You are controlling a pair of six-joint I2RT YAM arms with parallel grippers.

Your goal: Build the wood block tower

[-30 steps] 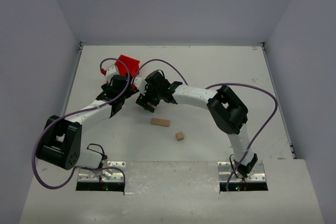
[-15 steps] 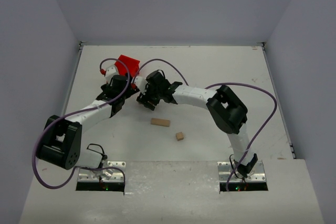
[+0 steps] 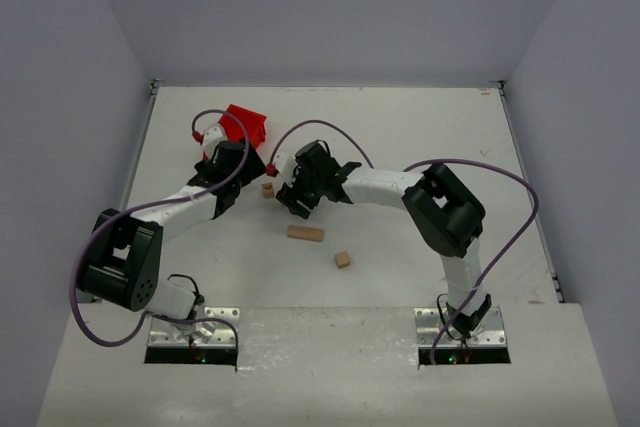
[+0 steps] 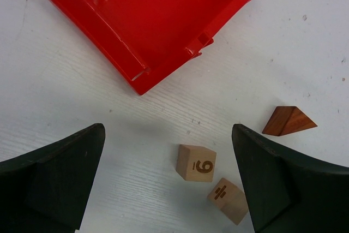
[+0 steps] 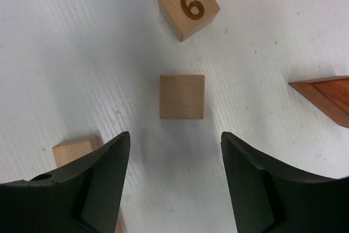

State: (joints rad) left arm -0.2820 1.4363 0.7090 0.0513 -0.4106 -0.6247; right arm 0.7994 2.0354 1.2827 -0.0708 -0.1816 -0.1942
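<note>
The left arm (image 3: 175,209) stretches from the lower left toward frame centre, the left gripper (image 3: 243,165) facing down, jaws spread wide. The right arm (image 3: 385,185) bends in from the lower right, the right gripper (image 3: 293,197) less widely parted, near the other
</note>
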